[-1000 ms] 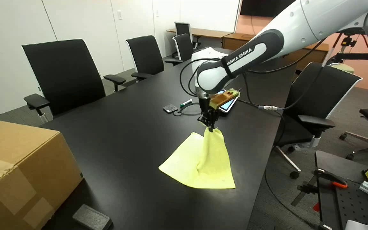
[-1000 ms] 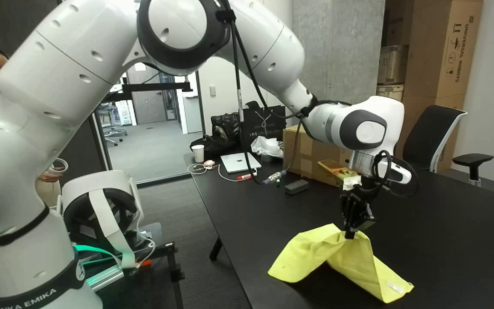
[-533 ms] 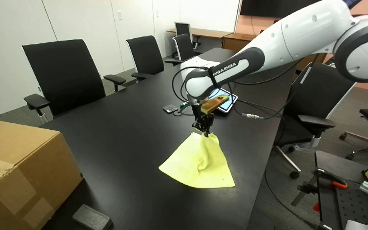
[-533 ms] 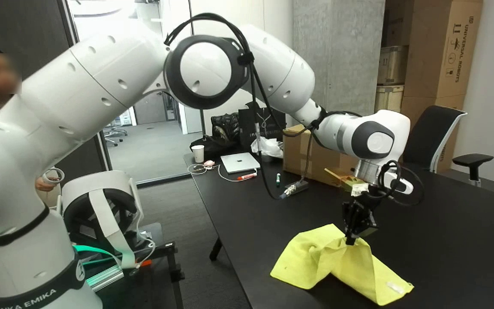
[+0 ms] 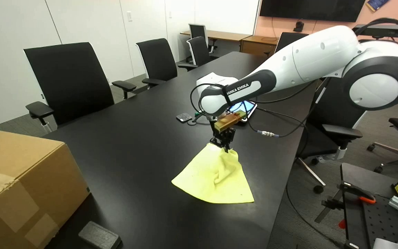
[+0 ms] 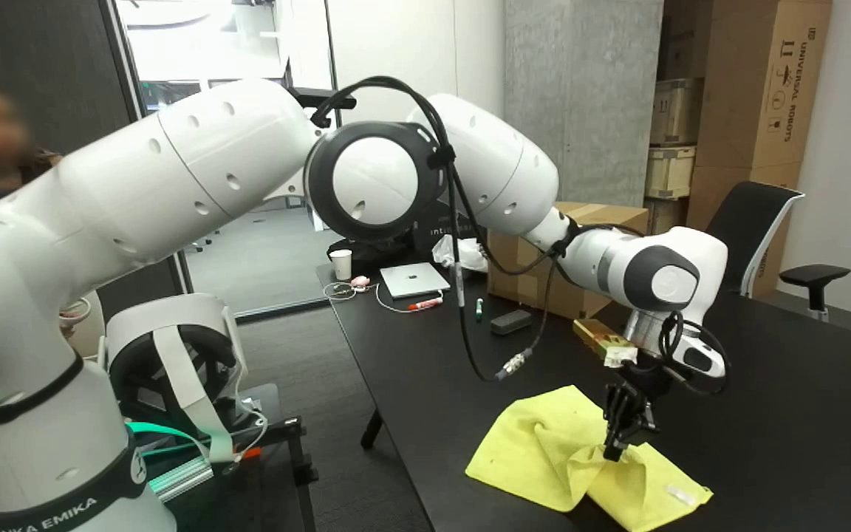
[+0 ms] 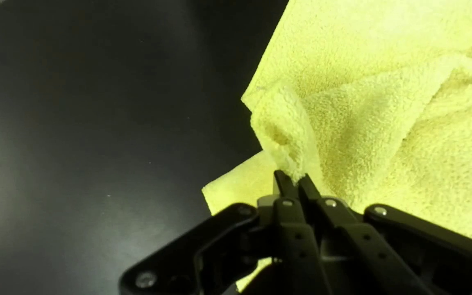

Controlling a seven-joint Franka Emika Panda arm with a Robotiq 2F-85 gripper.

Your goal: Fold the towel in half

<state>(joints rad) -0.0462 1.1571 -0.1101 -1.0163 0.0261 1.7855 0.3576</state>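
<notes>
The pale yellow towel [image 5: 206, 180] lies on the dark table and also shows in an exterior view [image 6: 521, 436]. It is partly folded over, with wrinkles near its middle and a lifted fold at the gripper. My gripper [image 5: 226, 150], also in an exterior view [image 6: 612, 452], points down at the towel, low over the table. In the wrist view my gripper [image 7: 291, 177] is nearly closed, with a bunched tip of the towel [image 7: 285, 127] pinched between its fingertips. Two towel corners show on the left of the pinched part. The towel's underside is hidden.
A tablet with a lit screen [image 5: 243, 106] and a small dark square object [image 5: 184, 117] lie behind the gripper. A cardboard box [image 5: 29, 180] and a dark grey block [image 5: 99, 235] are on the table. A laptop [image 6: 414, 280] and a cup [image 6: 341, 264] stand farther off.
My gripper has moved down toward the table with the towel pinched in it. The towel's raised part has sunk and bunched lower. The arm's elbow has dropped.
</notes>
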